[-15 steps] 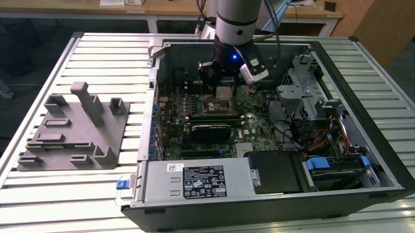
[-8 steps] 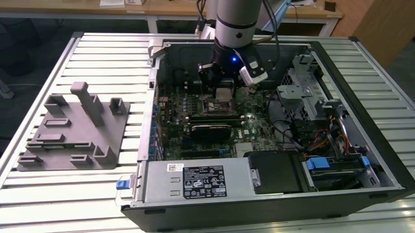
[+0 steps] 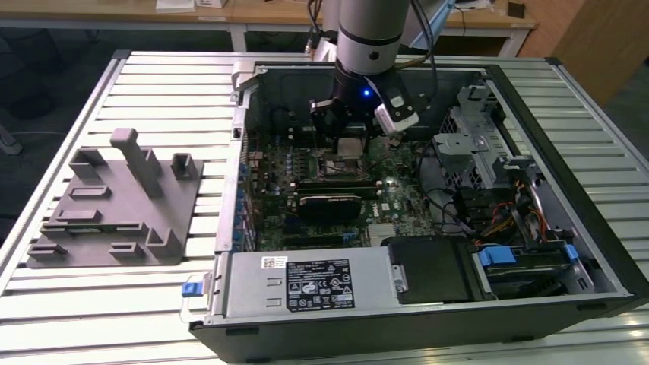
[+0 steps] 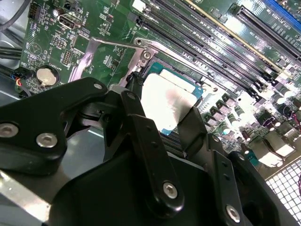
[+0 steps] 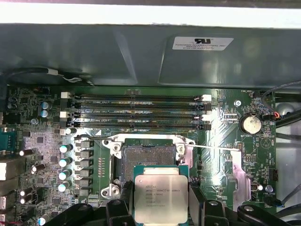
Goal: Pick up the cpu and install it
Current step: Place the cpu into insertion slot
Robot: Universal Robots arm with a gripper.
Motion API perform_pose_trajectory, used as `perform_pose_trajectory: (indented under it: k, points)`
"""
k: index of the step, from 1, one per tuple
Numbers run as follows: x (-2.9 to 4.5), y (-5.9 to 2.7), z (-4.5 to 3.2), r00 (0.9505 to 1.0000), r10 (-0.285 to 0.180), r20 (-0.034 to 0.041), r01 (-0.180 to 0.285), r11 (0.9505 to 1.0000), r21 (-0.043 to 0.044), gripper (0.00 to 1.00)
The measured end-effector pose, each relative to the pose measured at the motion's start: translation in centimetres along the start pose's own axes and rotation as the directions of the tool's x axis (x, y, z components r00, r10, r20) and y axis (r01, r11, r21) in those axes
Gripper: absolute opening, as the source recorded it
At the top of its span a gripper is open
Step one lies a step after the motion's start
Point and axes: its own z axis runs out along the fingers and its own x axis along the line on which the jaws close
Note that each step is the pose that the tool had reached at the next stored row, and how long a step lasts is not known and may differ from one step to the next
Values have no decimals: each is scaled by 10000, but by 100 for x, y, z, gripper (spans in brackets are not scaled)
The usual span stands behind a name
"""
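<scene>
slatted pale metal forms your desk, with wooden furniture behind it and dark floor at the exterior view's left. on the desk sit a grey tray with upright posts and, to the exterior view's right of it, an open computer case. your pincer sits inside the case, clamped on the cpu by two opposite edges. you hold the chip over the motherboard, overlapping one edge of the open socket; whether it touches, you cannot tell.
</scene>
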Motion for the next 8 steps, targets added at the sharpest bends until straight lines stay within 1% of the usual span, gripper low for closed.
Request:
perform_pose_trajectory:
  k: [6,8]
  points:
    - [-1,0,0,10000,0,0,0,10000,1,55]
    - [-1,0,1,9999,143,9,-143,9999,0,55]
